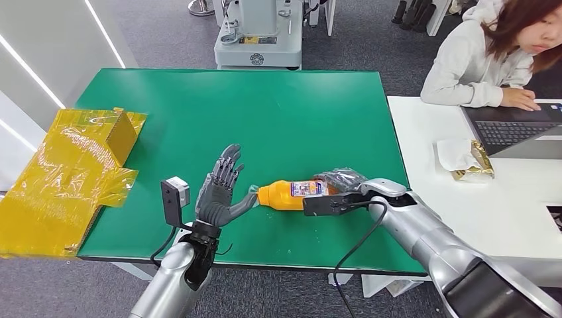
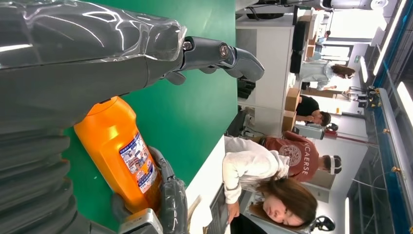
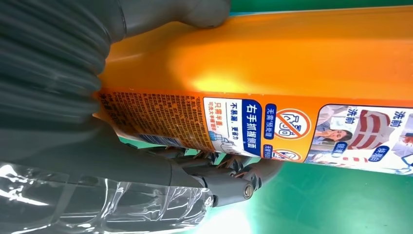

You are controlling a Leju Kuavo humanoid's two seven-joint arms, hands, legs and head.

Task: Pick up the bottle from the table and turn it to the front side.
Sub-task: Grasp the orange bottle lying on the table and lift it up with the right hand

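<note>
Green felt-looking table (image 1: 265, 112) in an office, with a person on a laptop at the white desk off past the right hand's side. Orange bottle (image 1: 291, 195) is lying on its side on the table, right between the two hands: the right hand (image 1: 341, 182) has its fingers (image 3: 229, 183) wrapped around the base end, thumb on the other face, so it's gripping the bottle. The left hand (image 1: 222, 192) stands open, fingers apart and pointing up, thumb just about at the cap end, holding nothing. What worries me: the bottle is smooth glossy plastic with flattish sides and a slick printed label (image 3: 253, 126), and the grip sits way down at one end. Lift it like that and I'd guess the cap end droops or the whole thing twists in the fingers. The hand covers look like shiny clear wrap too, so not much friction. The open hand is also close enough to bump it.
</note>
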